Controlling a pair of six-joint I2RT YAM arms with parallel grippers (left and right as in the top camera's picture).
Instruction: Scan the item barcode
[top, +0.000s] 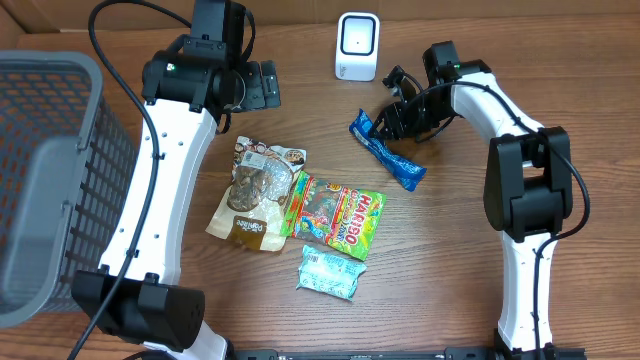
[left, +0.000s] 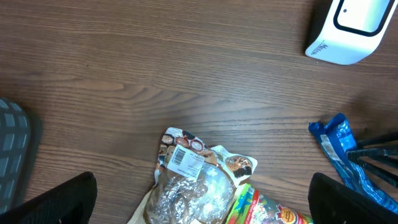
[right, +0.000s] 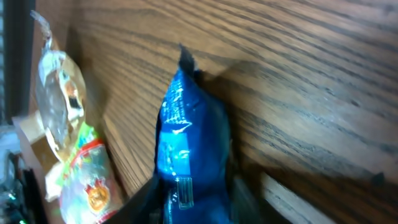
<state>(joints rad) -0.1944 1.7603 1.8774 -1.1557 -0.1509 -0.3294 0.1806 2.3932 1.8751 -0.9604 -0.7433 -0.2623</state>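
The white barcode scanner (top: 357, 46) (left: 348, 31) stands at the back of the table. A long blue packet (top: 388, 152) (left: 339, 152) (right: 186, 130) lies diagonally on the wood in front of it and to its right. My right gripper (top: 388, 122) (right: 193, 205) is at the packet's upper end, with a dark finger pressed on each side of it. My left gripper (top: 258, 85) (left: 202, 202) hovers wide open above the brown snack bag and holds nothing.
A brown snack bag (top: 255, 195) (left: 199, 186), a green gummy bag (top: 335, 215) (left: 261, 208) and a pale teal packet (top: 332, 272) lie in the middle of the table. A grey mesh basket (top: 50, 180) stands at the left edge.
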